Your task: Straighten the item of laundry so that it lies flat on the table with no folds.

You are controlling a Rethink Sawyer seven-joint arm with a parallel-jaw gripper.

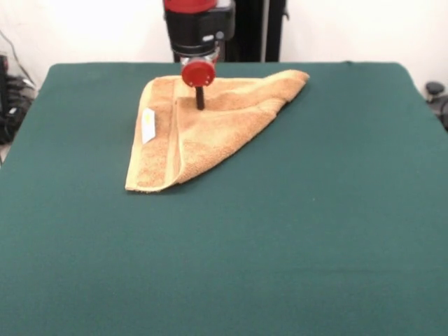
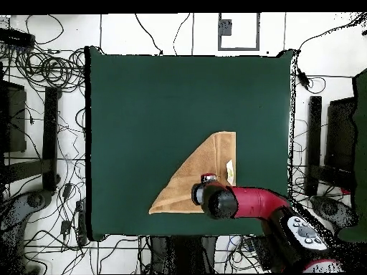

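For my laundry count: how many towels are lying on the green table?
1. The tan-orange terry towel lies folded into a triangle on the green table, directly under the gripper. No other towel shows; the fold could conceal nothing but its own layers.

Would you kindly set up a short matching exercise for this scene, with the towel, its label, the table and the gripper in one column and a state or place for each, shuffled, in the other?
Things:
1. towel
2. label
3. table
4. gripper

States or places:
A. small and white, on the towel's exposed strip
B. covered in dark green cloth
C. folded over into a triangle
D. down on the towel near the table's robot-side edge

Pairs: 1-C, 2-A, 3-B, 4-D
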